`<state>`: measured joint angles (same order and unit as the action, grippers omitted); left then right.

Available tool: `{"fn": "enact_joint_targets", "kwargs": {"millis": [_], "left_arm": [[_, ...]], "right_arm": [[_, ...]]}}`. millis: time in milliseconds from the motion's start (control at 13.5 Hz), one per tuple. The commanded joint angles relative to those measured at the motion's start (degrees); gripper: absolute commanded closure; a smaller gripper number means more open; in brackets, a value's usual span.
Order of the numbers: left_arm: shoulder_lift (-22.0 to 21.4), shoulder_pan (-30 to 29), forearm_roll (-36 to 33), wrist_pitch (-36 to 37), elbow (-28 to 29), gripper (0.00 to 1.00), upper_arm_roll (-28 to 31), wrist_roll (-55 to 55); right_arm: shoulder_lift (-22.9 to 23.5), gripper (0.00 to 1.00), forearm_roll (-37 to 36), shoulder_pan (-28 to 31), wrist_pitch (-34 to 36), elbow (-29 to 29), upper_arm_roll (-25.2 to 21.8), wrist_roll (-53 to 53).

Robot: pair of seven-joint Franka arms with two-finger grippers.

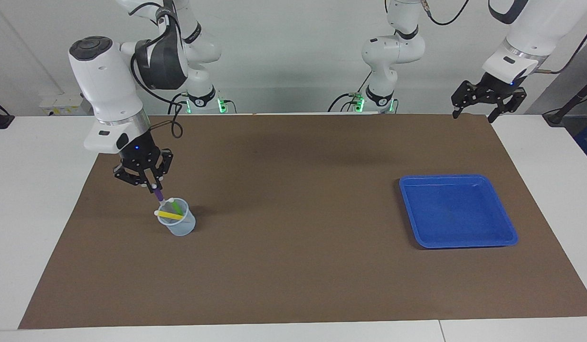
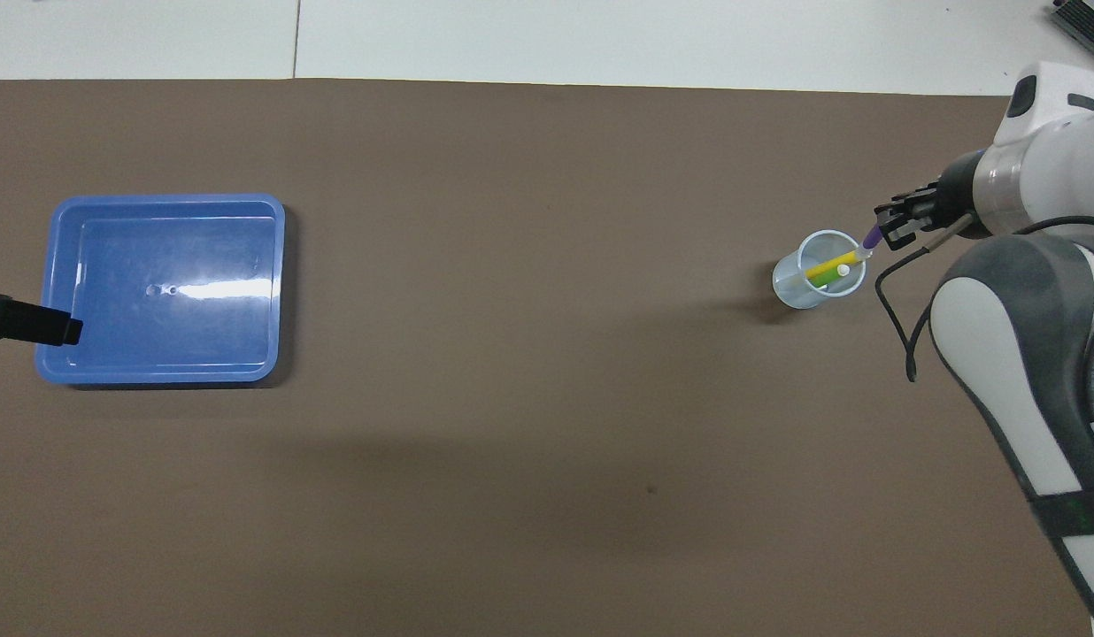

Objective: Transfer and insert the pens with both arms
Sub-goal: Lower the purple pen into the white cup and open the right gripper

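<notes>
A clear plastic cup [image 1: 184, 227] [image 2: 788, 285] stands on the brown mat toward the right arm's end. A yellow pen [image 1: 170, 215] [image 2: 837, 264] and a green pen [image 1: 179, 207] [image 2: 828, 279] lean inside it. My right gripper [image 1: 152, 185] [image 2: 889, 234] hangs just above the cup's rim, shut on the upper end of the purple pen [image 1: 158, 194] [image 2: 872, 237]. That pen slants down, its pale lower end at the rim. My left gripper [image 1: 473, 115] is open and holds nothing, raised high above the tray. Only its dark tip [image 2: 34, 324] shows in the overhead view.
An empty blue tray [image 1: 457, 244] [image 2: 157, 376] lies on the mat toward the left arm's end. The brown mat [image 1: 298, 213] covers most of the white table. A black cable loops from the right wrist beside the cup.
</notes>
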<state>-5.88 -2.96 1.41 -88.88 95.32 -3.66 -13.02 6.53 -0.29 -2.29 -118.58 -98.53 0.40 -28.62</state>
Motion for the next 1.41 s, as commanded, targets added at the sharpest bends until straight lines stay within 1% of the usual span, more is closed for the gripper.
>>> {"fn": "enact_joint_targets", "kwargs": {"millis": [0,222,296,370,444,592,1184,1258,1332], "left_arm": [[-0.36,-0.38,-0.88,1.0,0.04,0.0,-0.65,1.24],[-0.63,-0.3,-2.11,2.13,-0.83,0.0,-0.65,0.98],[-0.63,0.23,-2.2,3.61,-1.45,0.0,-0.83,1.15],[-0.89,0.67,-2.2,4.33,-1.36,0.0,-1.26,1.32],[-2.11,0.76,-2.2,4.25,-0.41,0.0,-1.18,1.41],[-2.3,0.32,-2.2,4.07,0.13,0.0,-1.09,1.5],[-2.3,0.41,-2.2,3.89,0.22,0.0,-1.18,1.5],[-2.3,0.32,-2.11,3.89,0.22,0.0,-1.18,1.5],[-2.3,0.41,-2.11,3.89,0.22,0.0,-1.18,1.5]], "right_arm": [[-0.65,1.0,-0.76,0.89,-3.05,-2.54,0.66,-1.09],[-1.08,1.0,-0.32,0.97,-4.38,-5.0,0.75,-0.65],[-1.35,1.0,-0.23,0.89,-4.9,-5.96,0.75,-0.48],[-1.78,1.0,-0.23,0.8,-6.04,-7.02,0.75,-0.3],[-1.96,1.0,-0.15,0.8,-7.18,-8.25,0.75,-0.47],[-2.14,1.0,-0.06,0.8,-8.42,-9.75,0.75,-0.65],[-2.93,1.0,0.03,0.8,-8.42,-11.42,0.75,0.32],[-2.93,0.96,0.03,0.8,-8.42,-11.42,0.75,0.23],[-2.93,0.84,0.03,0.8,-8.51,-11.42,0.66,0.23]]}}
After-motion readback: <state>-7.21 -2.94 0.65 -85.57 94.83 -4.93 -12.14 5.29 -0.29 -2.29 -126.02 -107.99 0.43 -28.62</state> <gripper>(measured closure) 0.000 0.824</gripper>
